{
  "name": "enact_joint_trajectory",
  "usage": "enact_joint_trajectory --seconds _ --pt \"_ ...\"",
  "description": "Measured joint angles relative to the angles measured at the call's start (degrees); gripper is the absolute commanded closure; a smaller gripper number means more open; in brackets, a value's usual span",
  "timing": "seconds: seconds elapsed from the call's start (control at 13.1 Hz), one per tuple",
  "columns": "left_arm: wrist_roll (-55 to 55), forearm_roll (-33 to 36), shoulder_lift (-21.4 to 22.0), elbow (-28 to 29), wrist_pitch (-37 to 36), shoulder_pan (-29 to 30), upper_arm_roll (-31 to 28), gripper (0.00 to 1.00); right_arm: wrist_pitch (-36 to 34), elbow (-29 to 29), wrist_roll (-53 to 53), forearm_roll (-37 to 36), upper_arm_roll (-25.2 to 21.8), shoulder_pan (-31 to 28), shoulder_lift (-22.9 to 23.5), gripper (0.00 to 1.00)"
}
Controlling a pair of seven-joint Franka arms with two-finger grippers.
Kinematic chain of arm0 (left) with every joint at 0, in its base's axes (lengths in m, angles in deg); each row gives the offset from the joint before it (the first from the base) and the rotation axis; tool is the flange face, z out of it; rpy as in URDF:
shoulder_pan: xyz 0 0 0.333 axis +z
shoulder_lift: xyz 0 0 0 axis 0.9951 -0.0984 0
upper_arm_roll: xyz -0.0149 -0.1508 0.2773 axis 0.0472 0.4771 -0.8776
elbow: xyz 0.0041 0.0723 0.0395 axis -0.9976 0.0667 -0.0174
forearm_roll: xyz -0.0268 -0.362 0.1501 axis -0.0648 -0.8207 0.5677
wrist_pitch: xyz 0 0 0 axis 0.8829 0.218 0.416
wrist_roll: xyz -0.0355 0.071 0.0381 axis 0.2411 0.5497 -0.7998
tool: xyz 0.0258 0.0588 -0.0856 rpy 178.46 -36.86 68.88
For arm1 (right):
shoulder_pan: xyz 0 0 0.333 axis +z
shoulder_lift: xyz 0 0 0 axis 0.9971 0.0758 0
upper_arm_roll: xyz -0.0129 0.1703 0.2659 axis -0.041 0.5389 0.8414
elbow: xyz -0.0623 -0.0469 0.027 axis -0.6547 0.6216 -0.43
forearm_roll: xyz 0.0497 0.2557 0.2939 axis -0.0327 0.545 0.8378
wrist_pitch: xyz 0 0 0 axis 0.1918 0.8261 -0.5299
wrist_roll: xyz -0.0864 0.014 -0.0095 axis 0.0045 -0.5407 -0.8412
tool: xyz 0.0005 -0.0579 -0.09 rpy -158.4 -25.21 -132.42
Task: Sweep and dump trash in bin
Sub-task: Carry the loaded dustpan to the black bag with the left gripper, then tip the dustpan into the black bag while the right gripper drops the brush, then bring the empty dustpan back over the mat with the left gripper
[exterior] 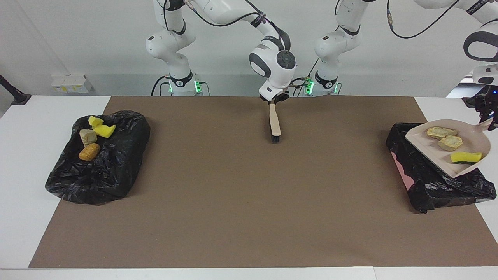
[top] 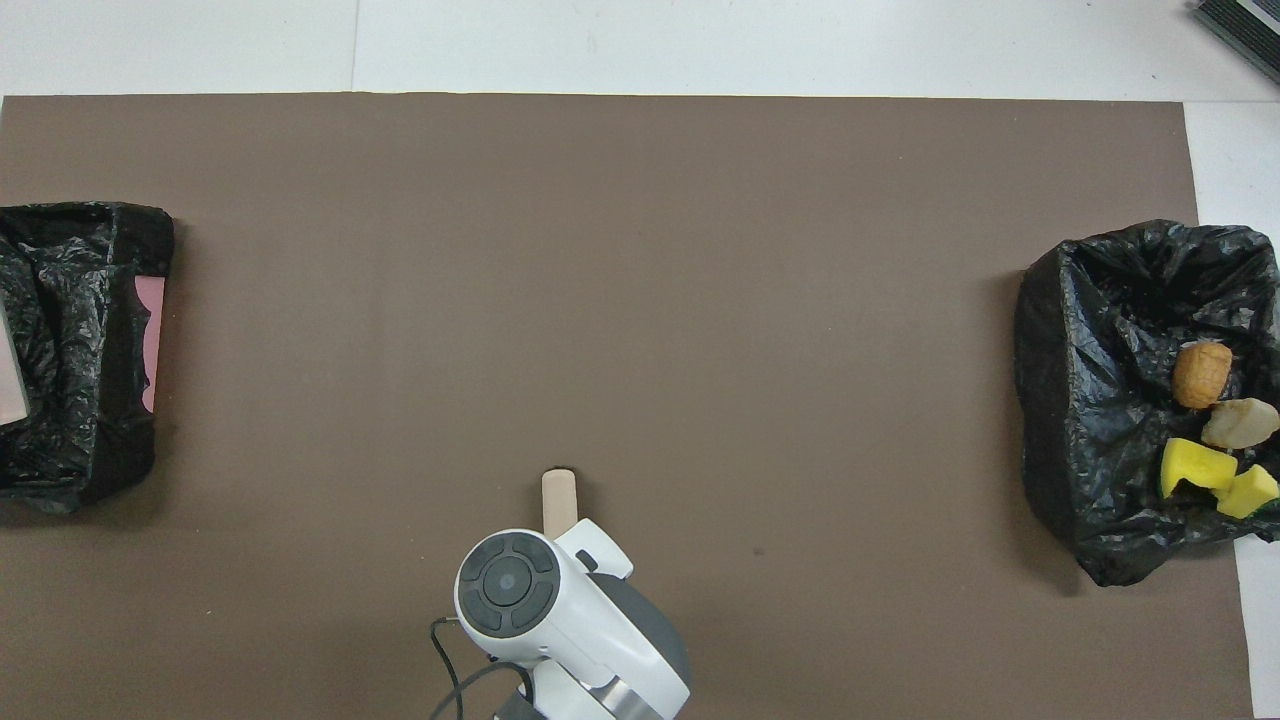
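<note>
Trash beside left claw

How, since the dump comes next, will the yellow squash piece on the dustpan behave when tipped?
The yellow squash piece lies flat on the tilted dustpan over the bin, so it will likely slide, not roll.

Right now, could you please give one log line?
left hand: holds dustpan over bin | dustpan: three scraps | right hand: at brush
</note>
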Motion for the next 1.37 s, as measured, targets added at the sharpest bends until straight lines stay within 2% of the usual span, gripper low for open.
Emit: enact_joint_trajectory --seconds 0.3,0.53,0.76,0.99,1.37 --pt "-7.2 14.9 0.0 0.0 0.0 -1.7 0.5 1.00 -3.2 5.0 -1.5 -6.5 -0.1 -4.1 -0.3 0.00" --pt "-9.9 24.8 0.2 -0.3 -1.3 -3.1 0.5 1.00 -9.5 8.3 -10.3 -8.4 -0.4 -9.9 -2.0 0.00" --pt "-11.8 27.9 0.9 -1.7 -4.5 -4.3 0.7 1.00 -12.8 9.0 -22.1 -10.0 -0.7 -18.3 -6.1 0.00" --pt "-12.0 26.6 2.4 -3.2 -8.6 -5.1 2.2 1.00 -13.7 10.7 -30.3 -10.6 -0.8 -26.2 -7.4 0.00" --pt "-15.5 4.4 2.2 -3.1 -14.0 -9.1 3.1 1.00 -13.7 13.0 -34.8 -11.5 -0.9 -38.1 -7.5 0.00"
